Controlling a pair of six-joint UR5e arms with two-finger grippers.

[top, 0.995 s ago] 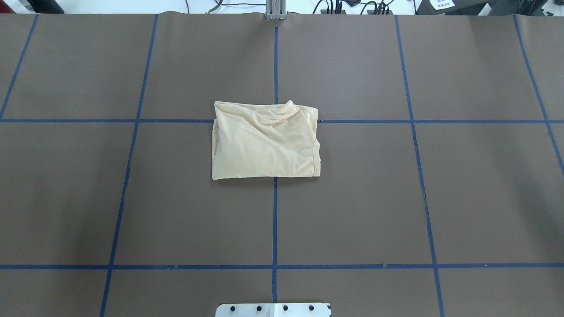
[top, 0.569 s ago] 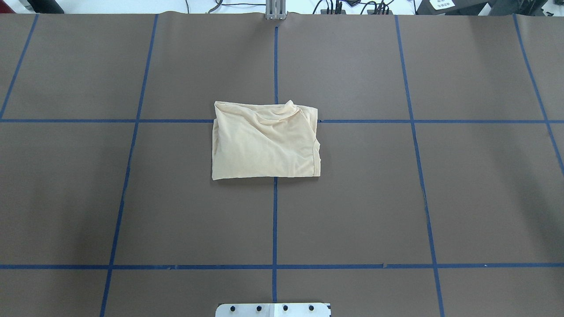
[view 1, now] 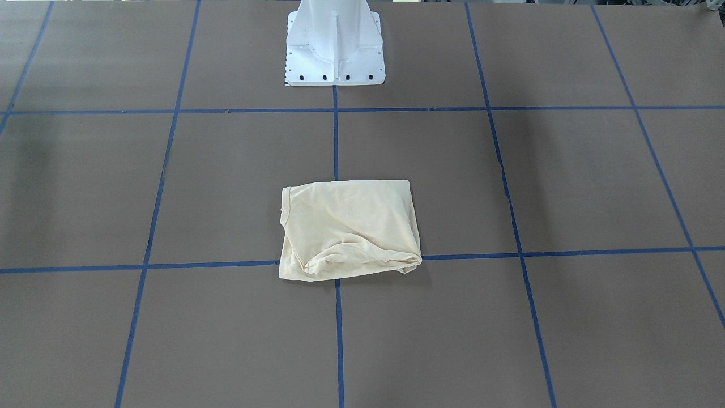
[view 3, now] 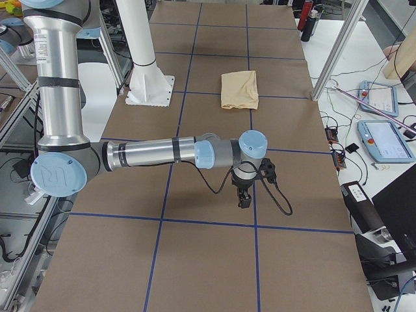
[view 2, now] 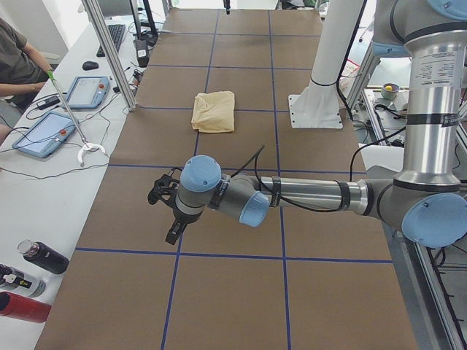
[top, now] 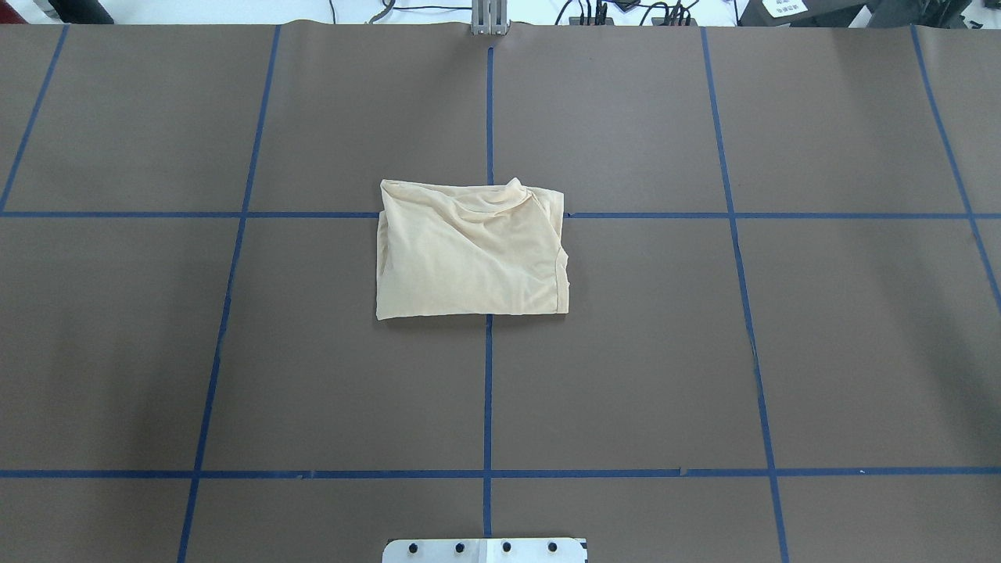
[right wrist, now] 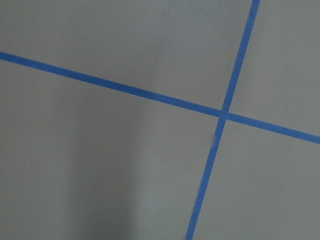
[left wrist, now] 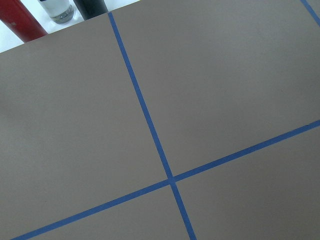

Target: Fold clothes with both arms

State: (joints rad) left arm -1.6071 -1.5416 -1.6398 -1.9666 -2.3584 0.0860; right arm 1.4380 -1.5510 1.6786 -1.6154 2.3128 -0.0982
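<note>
Overhead exterior is showing the T-shirt (top: 471, 250) folded; left claw (view 2: 172, 233) and right claw (view 3: 244, 201), apart or together I cannot tell, should be hovering near the worktop's (top: 704, 367) end edges.

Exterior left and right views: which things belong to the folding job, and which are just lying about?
Job: T-shirt; left arm; right arm.
Lying about: bottles; teach pendants; keyboard.

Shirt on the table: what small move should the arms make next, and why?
Probably none beyond parking: the shirt lies folded in a compact rectangle, and the left claw and right claw hang over bare table, far from it.
</note>
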